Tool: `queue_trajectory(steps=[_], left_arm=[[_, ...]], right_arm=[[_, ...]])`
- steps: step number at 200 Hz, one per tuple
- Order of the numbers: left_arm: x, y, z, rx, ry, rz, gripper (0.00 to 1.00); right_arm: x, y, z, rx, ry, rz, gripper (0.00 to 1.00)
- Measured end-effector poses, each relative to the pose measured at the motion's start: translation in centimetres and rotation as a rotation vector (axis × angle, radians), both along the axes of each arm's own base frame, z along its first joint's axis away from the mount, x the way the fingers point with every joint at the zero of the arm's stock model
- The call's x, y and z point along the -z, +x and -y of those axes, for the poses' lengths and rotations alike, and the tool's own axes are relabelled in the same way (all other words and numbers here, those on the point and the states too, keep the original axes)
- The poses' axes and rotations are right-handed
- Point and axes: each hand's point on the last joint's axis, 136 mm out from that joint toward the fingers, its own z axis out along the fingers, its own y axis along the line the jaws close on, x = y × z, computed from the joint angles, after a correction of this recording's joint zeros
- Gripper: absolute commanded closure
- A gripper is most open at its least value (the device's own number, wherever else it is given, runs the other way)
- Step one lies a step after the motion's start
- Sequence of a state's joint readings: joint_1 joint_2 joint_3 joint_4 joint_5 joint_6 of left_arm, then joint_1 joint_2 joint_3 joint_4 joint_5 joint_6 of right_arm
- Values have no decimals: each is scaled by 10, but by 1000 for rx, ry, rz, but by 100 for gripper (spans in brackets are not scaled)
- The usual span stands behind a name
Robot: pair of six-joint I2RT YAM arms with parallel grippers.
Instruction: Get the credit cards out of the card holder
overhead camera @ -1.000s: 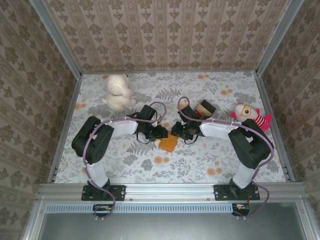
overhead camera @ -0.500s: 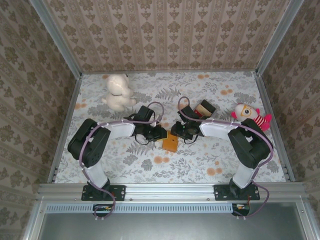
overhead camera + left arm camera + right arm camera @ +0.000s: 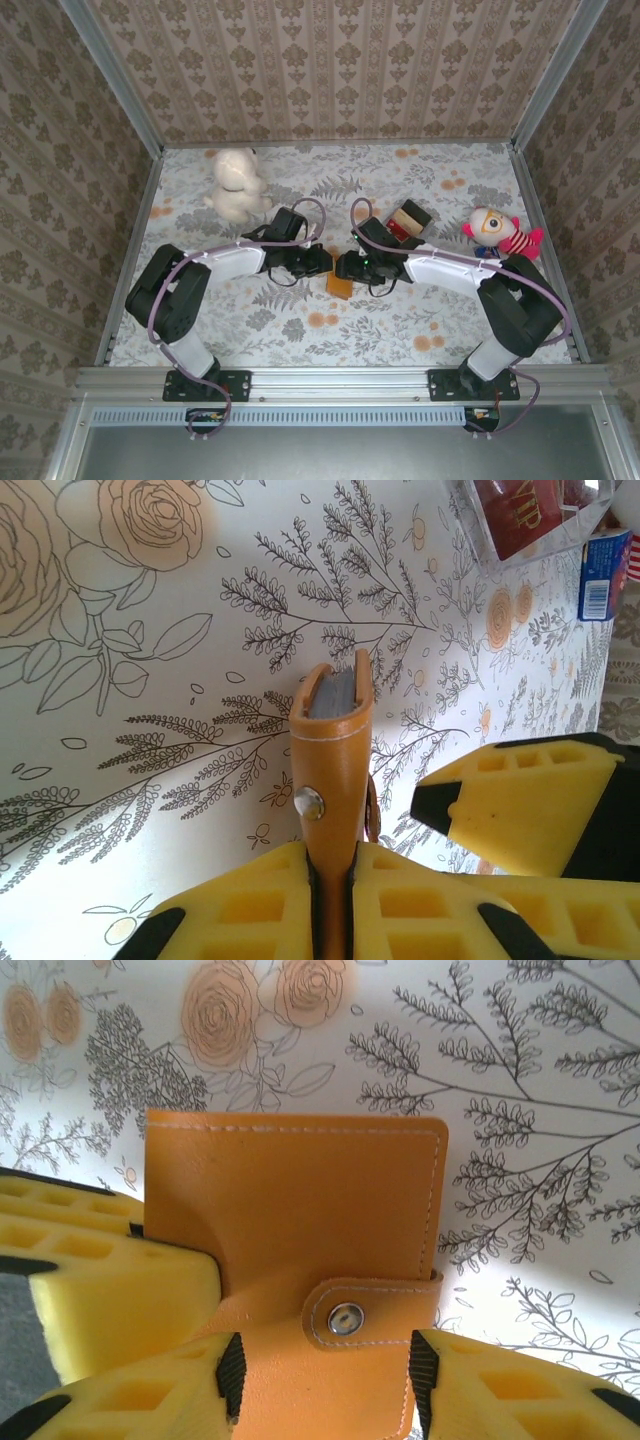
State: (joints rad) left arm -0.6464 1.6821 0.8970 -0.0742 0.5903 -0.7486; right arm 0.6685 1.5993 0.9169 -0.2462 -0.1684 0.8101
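Beyond the card holder (image 3: 335, 750), gold "VIP" in a clear case (image 3: 520, 520)

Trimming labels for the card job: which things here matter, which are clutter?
Job: card holder; left claw clamping it; right claw astride it.
Clutter: white plush; striped doll; brown block.

Cannot see the lower half of the card holder (image 3: 330, 760), buried between the clamped fingers (image 3: 250, 910) of the left gripper (image 3: 333, 865). Cannot tell cards from pages in the dim slot past the fingertips. Farther out, cannot see all of a clear box (image 3: 530, 525), cut by the upper edge.
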Motion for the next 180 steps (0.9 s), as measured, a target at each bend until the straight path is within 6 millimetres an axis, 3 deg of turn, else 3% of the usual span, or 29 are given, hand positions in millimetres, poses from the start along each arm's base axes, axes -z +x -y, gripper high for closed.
queue_trajectory(steps=[51,129,180], left_arm=[[1,1,-1,-4,5,2,89],[2,3,-3,-16,15,5,89],[3,5,-5,-24,24,9,91]], right_arm=[[18,-3,3,2,-40,-46,57],[20,2,-1,-6,-52,-54,54],[20,7,2,6,-92,-28,63]])
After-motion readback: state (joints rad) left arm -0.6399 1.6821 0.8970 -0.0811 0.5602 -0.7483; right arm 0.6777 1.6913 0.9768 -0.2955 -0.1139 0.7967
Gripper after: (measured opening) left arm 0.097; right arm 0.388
